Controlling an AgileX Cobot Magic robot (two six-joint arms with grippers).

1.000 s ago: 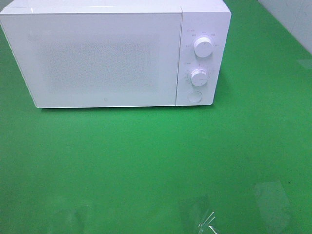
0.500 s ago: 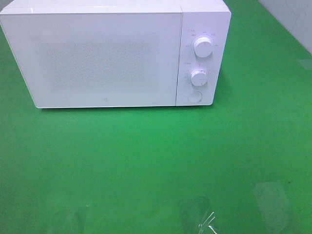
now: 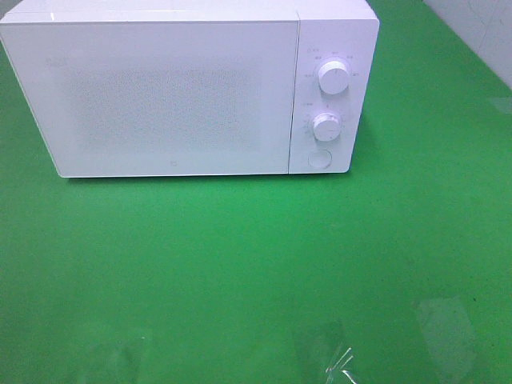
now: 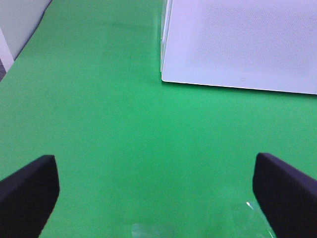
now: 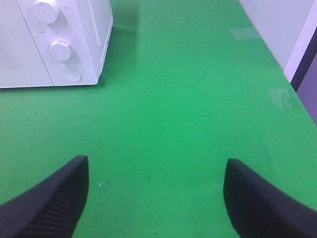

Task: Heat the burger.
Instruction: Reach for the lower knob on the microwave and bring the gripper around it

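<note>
The burger is out of view in every frame. A white microwave (image 3: 172, 92) stands at the back of the green table with its door shut; it also shows as the microwave (image 4: 237, 42) in the left wrist view and the microwave (image 5: 54, 42) in the right wrist view. Its panel carries two round knobs (image 3: 334, 77) and a round button (image 3: 320, 159). My left gripper (image 4: 158, 196) is open over bare green cloth, well short of the microwave's left front corner. My right gripper (image 5: 156, 196) is open too, nothing between its fingers, with the control panel far off. Neither arm appears in the high view.
Green cloth (image 3: 256, 264) covers the table. Strips of clear tape (image 3: 340, 360) lie near the front edge. A pale wall (image 3: 480, 24) borders the table at the back right, and another wall (image 4: 20, 22) runs along the left side.
</note>
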